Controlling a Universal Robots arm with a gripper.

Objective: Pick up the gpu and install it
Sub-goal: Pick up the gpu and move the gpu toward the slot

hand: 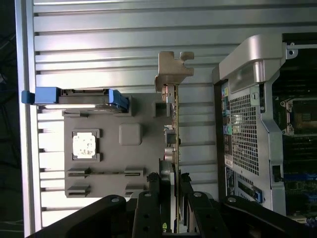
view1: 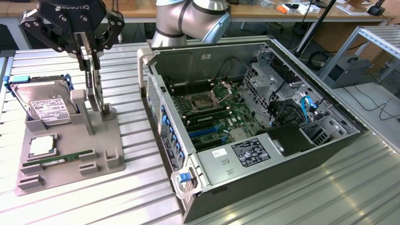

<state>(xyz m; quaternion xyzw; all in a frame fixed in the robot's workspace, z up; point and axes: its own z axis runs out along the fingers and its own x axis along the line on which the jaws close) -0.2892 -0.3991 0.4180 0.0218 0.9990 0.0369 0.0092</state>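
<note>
The gpu (view1: pixel 93 89) is a thin dark card held on edge above the grey holder (view1: pixel 106 140), at the exterior view's left. My gripper (view1: pixel 89 58) comes down from above and is shut on the card's upper edge. In the wrist view the gpu (hand: pixel 174 114) shows edge-on, its silver bracket (hand: pixel 173 69) at the far end and my gripper (hand: pixel 171 186) clamped on either face. The card's lower edge hangs above the holder's slot. The open computer case (view1: pixel 250 122) lies at the exterior view's right, its motherboard (view1: pixel 206 112) exposed.
The holder (hand: pixel 131 134) carries a silver hard drive (view1: pixel 47 105) in a blue frame, a square chip (view1: pixel 40 146) and a green memory stick (view1: pixel 59 159). The case's rear panel (hand: pixel 247 99) stands close beside the holder. Everything else rests on a ribbed metal table (view1: pixel 325 187).
</note>
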